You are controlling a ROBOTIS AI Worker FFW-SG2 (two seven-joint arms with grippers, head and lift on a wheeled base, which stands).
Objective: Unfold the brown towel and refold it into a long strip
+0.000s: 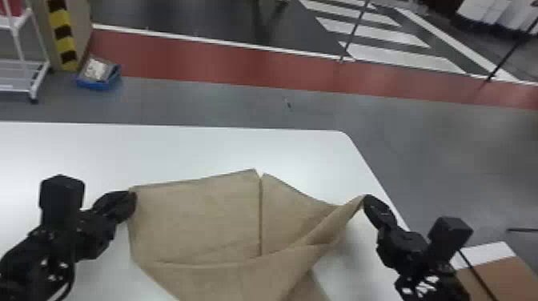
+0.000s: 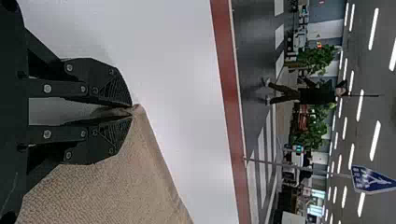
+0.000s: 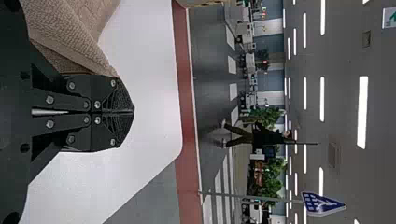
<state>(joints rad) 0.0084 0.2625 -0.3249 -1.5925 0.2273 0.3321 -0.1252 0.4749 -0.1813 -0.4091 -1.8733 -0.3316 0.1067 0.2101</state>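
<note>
The brown towel [image 1: 200,224] stretches between both grippers, over the white table and down past the bottom edge. A narrow seam or gap runs front to back through its middle, and its right part rises in a twisted fold. At its back left corner is my left gripper [image 1: 131,200]. In the left wrist view the left gripper [image 2: 132,111] pinches the tip of the towel [image 2: 107,186]. My right gripper [image 1: 367,200] holds the towel's right corner. Seen from the right wrist, the right gripper [image 3: 133,112] has its fingers pressed together, with the towel [image 3: 65,35] running behind one of them.
The white table [image 1: 168,152] extends behind and left of the towel, and its right edge passes close to my right gripper. A brown box-like object [image 1: 496,276] with a white top strip is at the lower right. Beyond the table, a blue bin [image 1: 98,82] stands on the floor.
</note>
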